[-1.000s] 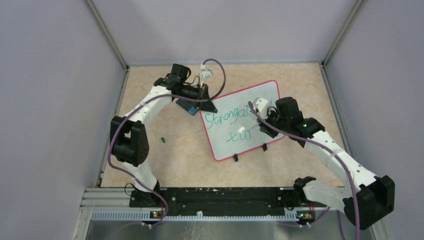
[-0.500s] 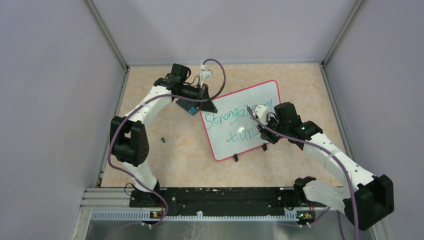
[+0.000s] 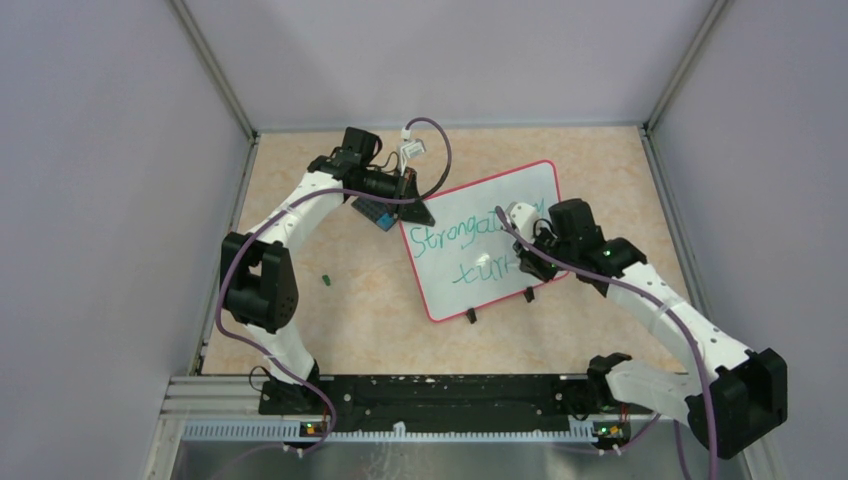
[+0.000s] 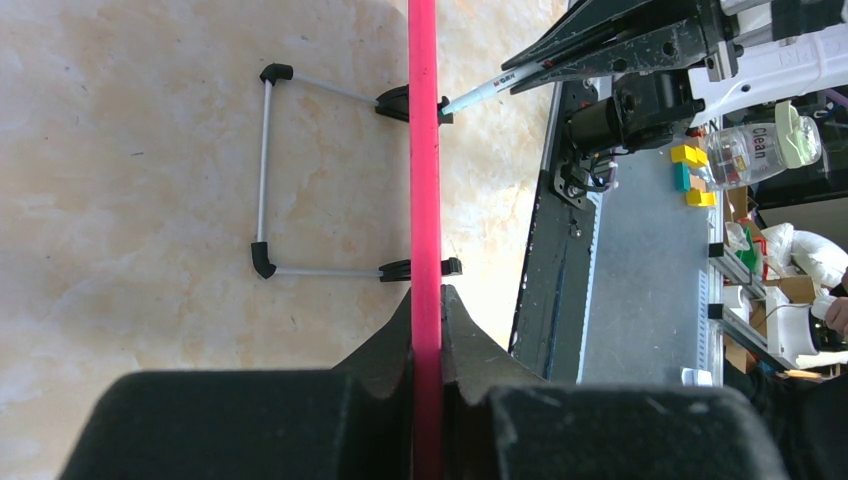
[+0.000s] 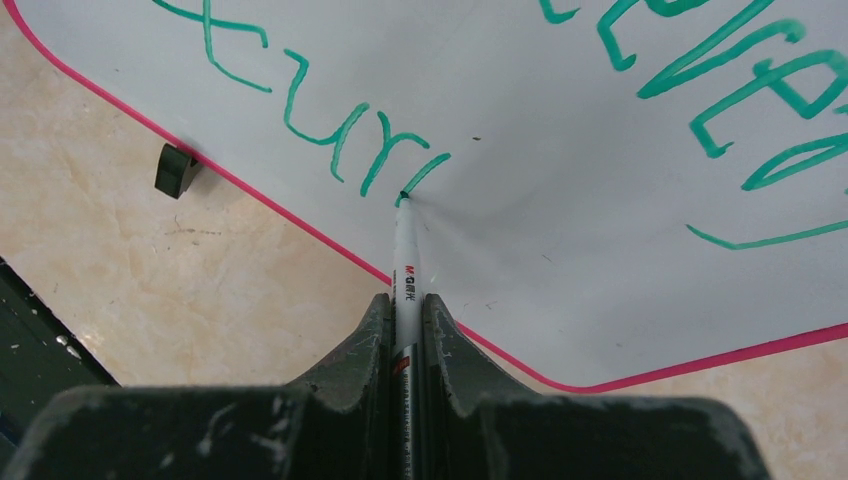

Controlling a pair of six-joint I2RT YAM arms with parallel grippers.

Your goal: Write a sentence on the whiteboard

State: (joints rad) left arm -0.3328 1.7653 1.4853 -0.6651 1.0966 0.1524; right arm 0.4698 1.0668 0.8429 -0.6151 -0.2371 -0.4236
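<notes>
The whiteboard [image 3: 520,192], white with a red-pink rim, stands tilted on the table with green writing in two lines. My left gripper [image 3: 418,213] is shut on the board's upper-left corner; in the left wrist view the rim [image 4: 424,150] runs straight between the jaws of that gripper [image 4: 425,300]. My right gripper [image 3: 522,262] is shut on a white marker [image 5: 405,250]. The marker's tip touches the whiteboard [image 5: 600,120] at the end of the lower green word. The marker [image 4: 490,88] also shows past the rim in the left wrist view.
A dark-grey plate with a blue block [image 3: 375,212] lies under the left wrist. A small green piece [image 3: 326,280] sits on the table to the left. Black feet [image 3: 470,316] stick out at the board's near edge, and its wire stand [image 4: 265,170] rests behind. Walls enclose the table.
My right gripper moved down over the board with the marker, then back up a little; the lower green word has gained strokes. The left arm has not moved.
</notes>
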